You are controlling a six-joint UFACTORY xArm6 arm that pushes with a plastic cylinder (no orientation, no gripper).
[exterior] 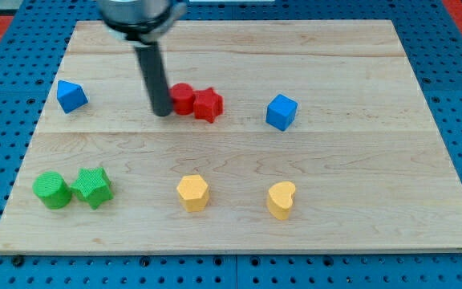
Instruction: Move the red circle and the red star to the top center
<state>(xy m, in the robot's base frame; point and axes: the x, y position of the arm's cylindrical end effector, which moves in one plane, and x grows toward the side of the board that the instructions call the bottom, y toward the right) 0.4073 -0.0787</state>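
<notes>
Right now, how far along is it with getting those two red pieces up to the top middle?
Partly there. Done: the red circle and red star sit touching, a little to the view's left of the board's middle. In hand: my tip is against the circle's left side. Left: both are in the upper half but short of the top edge, so they need pushing up and slightly right.

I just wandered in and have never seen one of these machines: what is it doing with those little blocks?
A robot arm ending in a dark rod is pushing small blocks around a wooden board. My tip sits right against the view's left side of the red circle, which touches the red star beside it. The pair lies in the upper middle of the board. The other blocks sit apart: two blue ones on either side, two green and two yellow ones along the view's bottom.
</notes>
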